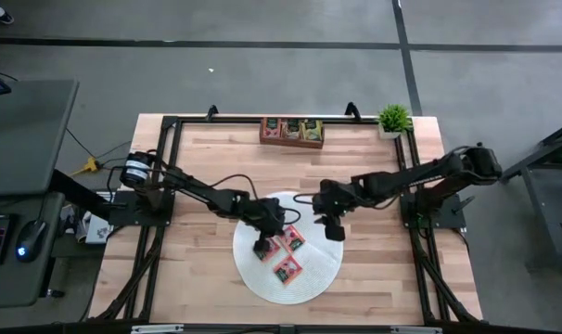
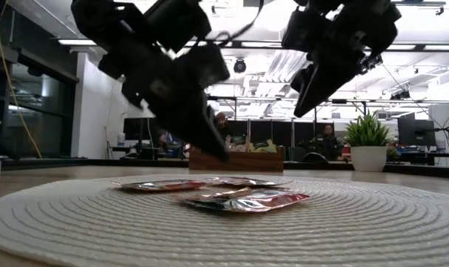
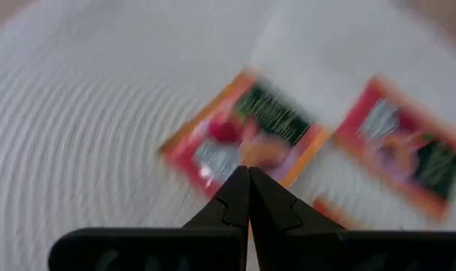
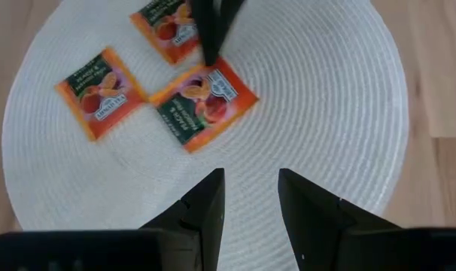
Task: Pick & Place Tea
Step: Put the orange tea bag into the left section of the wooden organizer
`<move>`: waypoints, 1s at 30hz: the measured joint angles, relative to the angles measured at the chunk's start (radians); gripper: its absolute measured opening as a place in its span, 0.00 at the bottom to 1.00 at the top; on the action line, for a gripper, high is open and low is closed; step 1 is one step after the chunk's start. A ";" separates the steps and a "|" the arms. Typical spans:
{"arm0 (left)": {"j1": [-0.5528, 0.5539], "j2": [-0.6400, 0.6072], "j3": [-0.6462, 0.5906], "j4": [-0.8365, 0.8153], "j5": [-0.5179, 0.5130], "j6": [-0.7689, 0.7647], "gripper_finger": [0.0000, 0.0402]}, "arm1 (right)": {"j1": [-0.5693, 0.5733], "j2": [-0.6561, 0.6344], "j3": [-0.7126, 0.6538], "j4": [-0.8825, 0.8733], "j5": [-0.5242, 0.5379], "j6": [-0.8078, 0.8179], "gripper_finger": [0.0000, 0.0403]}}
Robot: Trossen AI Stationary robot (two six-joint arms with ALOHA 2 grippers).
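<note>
Mat, round, white and woven, low in the middle of the high view, on a wooden table. Plenty of bare wood all around the mat, up to the black frame along the table edges. Three tea packets on the mat, left of its middle, all lying flat. In the right wrist view: one packet at the upper left, one at the top, partly cut off by the frame edge, one near the middle. Right half of the mat bare and white. Small gaps between the packets, none stacked in that view.

Wooden tray at the top middle of the high view, near the far table edge, with more tea packets inside. Small green plant in a white pot at the upper right of the table, well apart from the mat.

Left gripper reaching in from the left, bent down over the left part of the mat, fingers pressed together. Closed tips right at the edge of an orange packet in the left wrist view; nothing between them. Cannot tell if touching.

Right gripper reaching in from the right, hanging above the upper right part of the mat, off the packets. Fingers apart, nothing between them, pointing over bare mat.
</note>
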 joint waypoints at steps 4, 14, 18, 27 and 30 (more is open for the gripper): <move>0.000 0.002 -0.002 -0.052 -0.027 -0.006 0.00 | 0.039 0.000 0.000 0.022 0.026 0.009 0.30; 0.000 0.001 -0.003 -0.065 -0.015 0.001 0.00 | 0.092 0.000 0.000 0.030 0.110 0.031 0.30; 0.000 0.001 -0.003 -0.066 -0.015 0.001 0.00 | 0.093 0.000 0.000 0.030 0.116 0.029 0.30; 0.000 0.001 -0.003 -0.063 -0.001 0.001 0.00 | 0.092 0.001 0.000 0.030 0.144 0.029 0.30; 0.000 0.001 -0.003 -0.063 -0.001 0.004 0.00 | 0.092 0.001 0.000 0.030 0.143 0.029 0.30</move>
